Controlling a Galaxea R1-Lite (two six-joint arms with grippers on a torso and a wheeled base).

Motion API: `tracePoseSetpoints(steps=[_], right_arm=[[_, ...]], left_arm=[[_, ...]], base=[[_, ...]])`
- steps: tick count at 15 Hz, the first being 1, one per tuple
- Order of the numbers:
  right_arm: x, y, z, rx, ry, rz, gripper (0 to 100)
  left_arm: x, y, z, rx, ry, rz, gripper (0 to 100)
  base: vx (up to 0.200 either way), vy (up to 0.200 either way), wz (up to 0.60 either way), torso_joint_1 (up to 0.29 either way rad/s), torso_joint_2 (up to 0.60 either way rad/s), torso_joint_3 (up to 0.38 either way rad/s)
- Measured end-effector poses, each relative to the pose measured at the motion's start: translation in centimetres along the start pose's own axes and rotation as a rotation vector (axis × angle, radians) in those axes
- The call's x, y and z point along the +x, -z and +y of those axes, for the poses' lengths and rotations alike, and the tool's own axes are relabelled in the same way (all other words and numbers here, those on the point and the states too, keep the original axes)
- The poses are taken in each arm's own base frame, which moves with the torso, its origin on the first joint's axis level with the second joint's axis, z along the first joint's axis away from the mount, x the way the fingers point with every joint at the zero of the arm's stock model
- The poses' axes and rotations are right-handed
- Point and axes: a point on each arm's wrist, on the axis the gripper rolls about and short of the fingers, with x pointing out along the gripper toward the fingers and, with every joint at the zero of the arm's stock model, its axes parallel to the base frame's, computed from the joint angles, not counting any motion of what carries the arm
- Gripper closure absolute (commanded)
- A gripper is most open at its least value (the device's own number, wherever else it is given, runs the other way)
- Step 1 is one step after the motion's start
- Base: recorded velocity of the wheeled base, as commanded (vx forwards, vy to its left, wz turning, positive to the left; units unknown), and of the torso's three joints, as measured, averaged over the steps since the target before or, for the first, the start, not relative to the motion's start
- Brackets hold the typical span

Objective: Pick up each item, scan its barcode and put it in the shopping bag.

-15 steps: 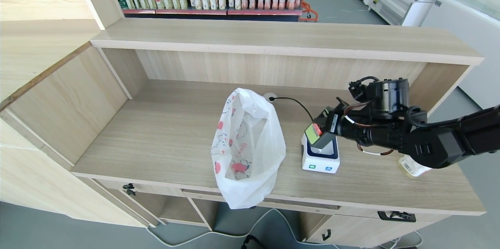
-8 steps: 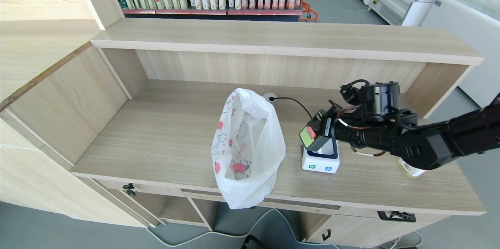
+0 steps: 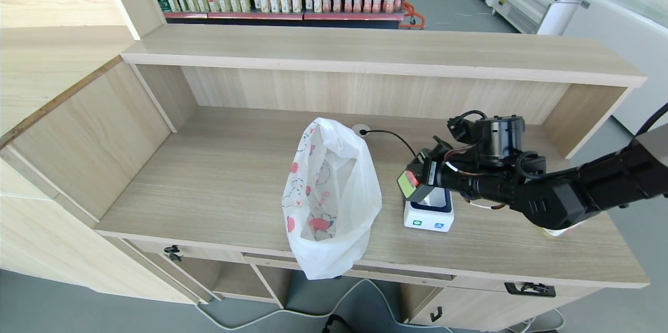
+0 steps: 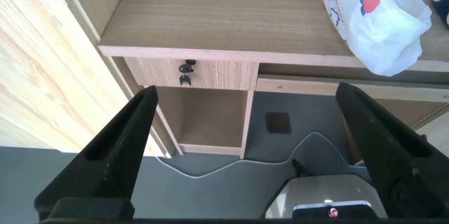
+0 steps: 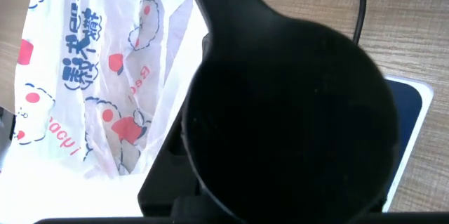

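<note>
Packet (image 3: 404, 185), small and green, sits pinched in the right hand (image 3: 413, 182) above the scanner (image 3: 428, 216), centre-right, just beside the shopping bag (image 3: 330, 192). Its grip looks shallow, perhaps; brushing the bag's limp rim could knock it onto the worktop (image 3: 219, 176). Room lies open at frame left. Left hand (image 4: 249, 94) hangs spread.

The item (image 3: 404, 185) in my black claw (image 3: 417, 180) is green and red. The bag (image 3: 334, 202) is white with red and blue prints, the scanner (image 3: 428, 217) white and navy, the worktop (image 3: 224, 176) pale woodgrain.
</note>
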Motion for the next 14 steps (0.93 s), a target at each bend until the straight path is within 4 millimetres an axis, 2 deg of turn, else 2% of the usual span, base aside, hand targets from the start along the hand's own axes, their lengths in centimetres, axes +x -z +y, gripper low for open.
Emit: tracePoseSetpoints(steps=[9, 14], right_arm=[[0.45, 0.05, 0.00, -0.001, -0.001, 0.003, 100], [-0.08, -0.51, 0.36, -0.008, -0.009, -0.018, 100]], left_arm=[[0.00, 0.00, 0.00, 0.000, 0.000, 0.000, 0], [0.00, 0.00, 0.00, 0.001, 0.000, 0.000, 0]], base=[[0.000, 0.000, 0.00, 0.000, 0.00, 0.000], [0.000, 0.000, 0.00, 0.000, 0.00, 0.000]])
